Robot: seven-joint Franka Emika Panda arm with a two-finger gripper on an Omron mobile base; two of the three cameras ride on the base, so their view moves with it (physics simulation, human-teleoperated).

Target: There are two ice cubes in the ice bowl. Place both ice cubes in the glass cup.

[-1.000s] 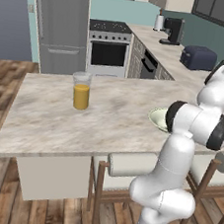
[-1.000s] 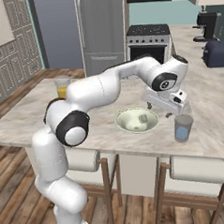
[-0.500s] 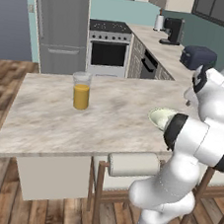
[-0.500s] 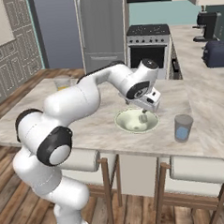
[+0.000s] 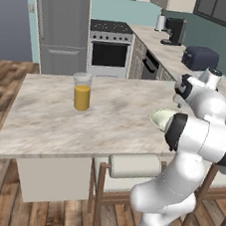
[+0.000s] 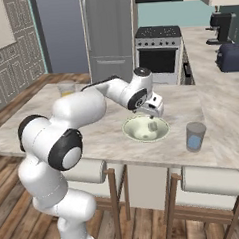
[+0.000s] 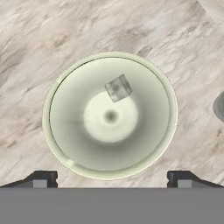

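The ice bowl (image 7: 65, 87) lies straight under my hand, pale greenish-white and wide, with one small translucent ice cube (image 7: 118, 87) a little off its centre. My gripper (image 7: 113, 179) hangs open above the bowl; its fingertips (image 7: 43, 179) stand wide apart at the bowl's near rim, holding nothing. From the right base, the gripper (image 6: 152, 122) hovers just over the bowl (image 6: 137, 133). The glass cup (image 6: 195, 136) stands to the bowl's right, with a light-blue patch in its lower part. In the left base view my arm hides most of the bowl (image 5: 159, 118).
A taller glass of orange liquid (image 5: 81, 91) stands far left on the marble counter (image 5: 43, 121). Two stools (image 6: 205, 179) sit under the counter's front edge. A toaster (image 5: 199, 56) and coffee machine (image 5: 174, 29) are on the back counter.
My hand has swung left from above the glass cup to over the ice bowl and has come down closer to it. The cup and bowl have stayed in place.
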